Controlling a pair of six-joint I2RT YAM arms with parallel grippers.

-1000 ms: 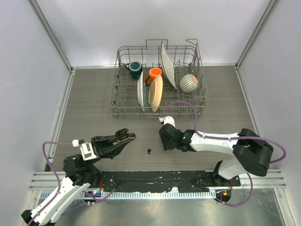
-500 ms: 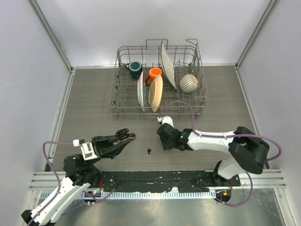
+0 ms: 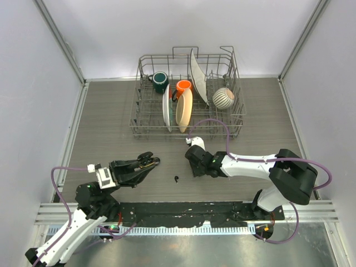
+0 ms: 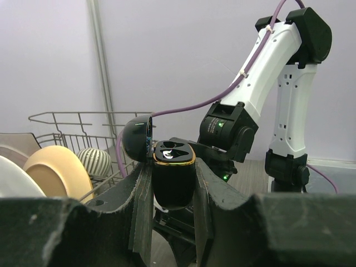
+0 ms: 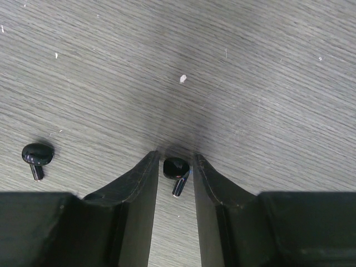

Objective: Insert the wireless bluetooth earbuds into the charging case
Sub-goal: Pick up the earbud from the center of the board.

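Right claw (image 5: 173,159) edged left, narrowing; earbud (image 5: 176,167) between jaws.

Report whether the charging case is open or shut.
Open. The charging case sits clamped in the left gripper, its lid swung back, the gold-rimmed wells exposed.

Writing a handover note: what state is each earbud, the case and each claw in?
charging case: lid open, wells look empty
left claw: shut on the charging case
right claw: open, straddling first earbud
first earbud: lying on table, not gripped
second earbud: lying loose on table
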